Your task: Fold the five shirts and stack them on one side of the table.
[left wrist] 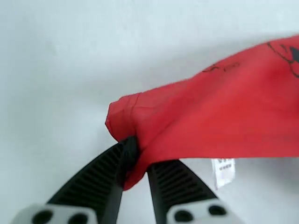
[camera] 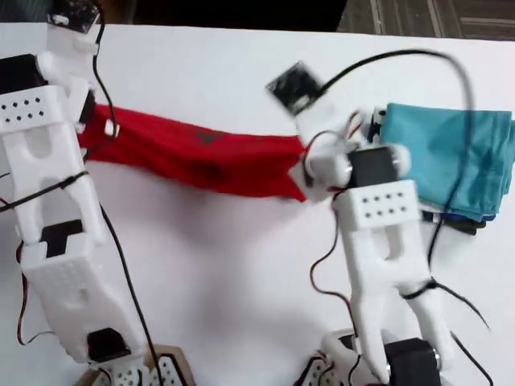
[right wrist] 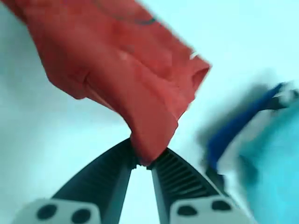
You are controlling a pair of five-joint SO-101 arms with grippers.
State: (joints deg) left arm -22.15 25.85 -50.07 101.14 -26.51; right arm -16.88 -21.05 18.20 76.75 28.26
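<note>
A red shirt (camera: 193, 157) hangs stretched between both arms above the white table (camera: 225, 273). My left gripper (camera: 95, 129) is shut on its left end; in the left wrist view the black fingers (left wrist: 105, 172) pinch a bunched red corner (left wrist: 140, 140), with a white label (left wrist: 223, 170) hanging below. My right gripper (camera: 310, 173) is shut on the right end; in the right wrist view the red cloth (right wrist: 117, 70) drapes up from the pinch point (right wrist: 142, 161). A folded teal shirt (camera: 451, 157) lies at the right edge on top of a blue one (camera: 459, 217).
The stack of folded shirts (right wrist: 261, 154) lies close beside the right gripper. Black cables (camera: 434, 64) loop over the stack. The arm bases (camera: 137, 370) stand at the near edge. Bare table spreads across the middle and far side.
</note>
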